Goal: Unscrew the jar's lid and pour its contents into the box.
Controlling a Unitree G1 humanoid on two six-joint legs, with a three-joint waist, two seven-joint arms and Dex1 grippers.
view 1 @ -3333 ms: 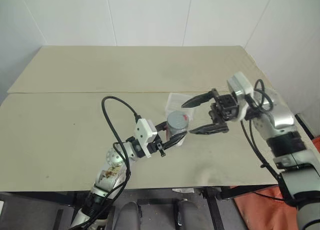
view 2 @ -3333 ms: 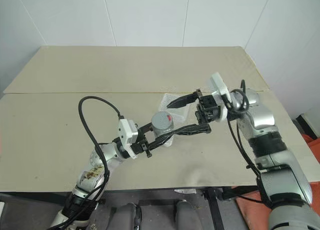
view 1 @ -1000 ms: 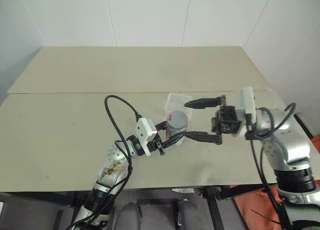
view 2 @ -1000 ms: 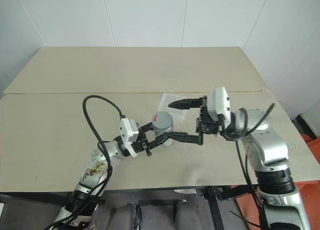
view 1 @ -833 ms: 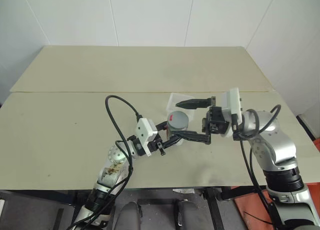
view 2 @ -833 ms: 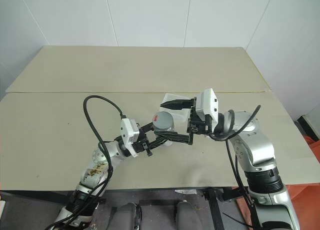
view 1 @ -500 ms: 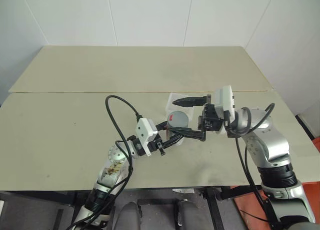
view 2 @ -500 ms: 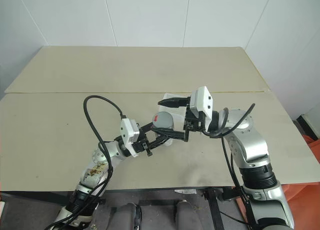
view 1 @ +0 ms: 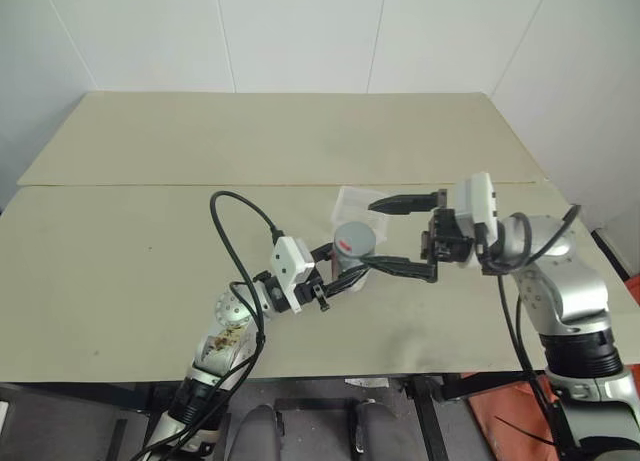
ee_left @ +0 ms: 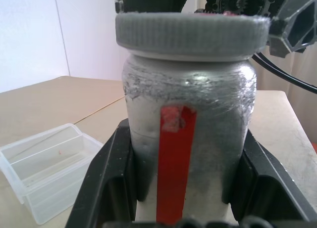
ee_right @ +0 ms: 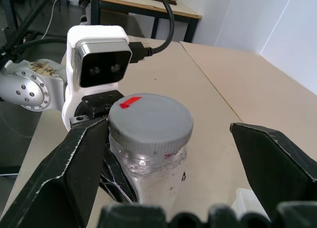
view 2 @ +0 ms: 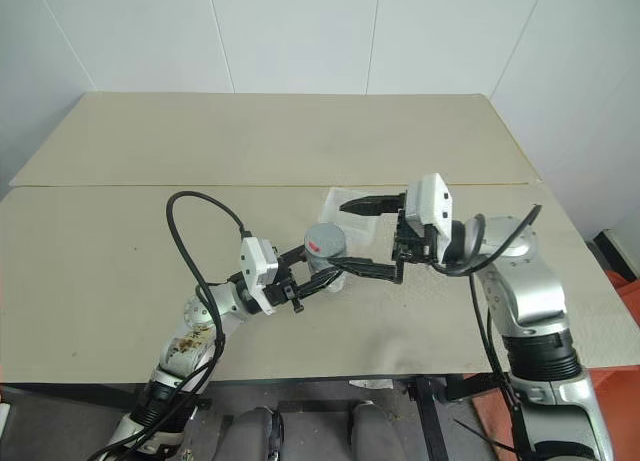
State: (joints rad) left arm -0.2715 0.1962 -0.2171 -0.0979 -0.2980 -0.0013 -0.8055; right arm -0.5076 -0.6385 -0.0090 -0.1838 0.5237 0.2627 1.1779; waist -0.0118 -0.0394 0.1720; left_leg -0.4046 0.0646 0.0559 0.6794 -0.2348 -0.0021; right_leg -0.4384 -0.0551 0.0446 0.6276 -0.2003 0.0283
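Beige surface (view 1: 150, 251), broad and bare apart from the task's things, all gathered toward its right side and nearer the front edge than the back. Box (view 1: 357, 201) of clear thin plastic resting flat there, just behind the jar and partly hidden by it; likely light, flexible and easy to nudge, so best left alone and poured into from above. Jar (ee_left: 187, 139) held upright above the surface, gripped round its lower body by the left tool (view 1: 340, 271), fingers (ee_left: 106, 188) pressed against both sides with the red label stripe facing the wrist camera. Body silvery and smooth, probably rigid but slick, so a firm clamp low on the body seems right to resist twisting. Right tool (view 1: 402, 234) spread wide, one finger behind the jar's top and one in front, reaching in from the right at about lid height, neither finger seen touching anything. Lid (ee_right: 150, 120) grey, round and flat, seated on the jar, marked on top with a small red patch; ribbed edge (ee_left: 190, 37) visible around its side, likely giving good purchase, so best taken across the rim with both fingers square to it, then turned. Probably stiff and light, coming free only after more than one turn. Contents too small or too hidden behind the silvery wall to make out; judged very light, needing a full tilt over the box to fall out.
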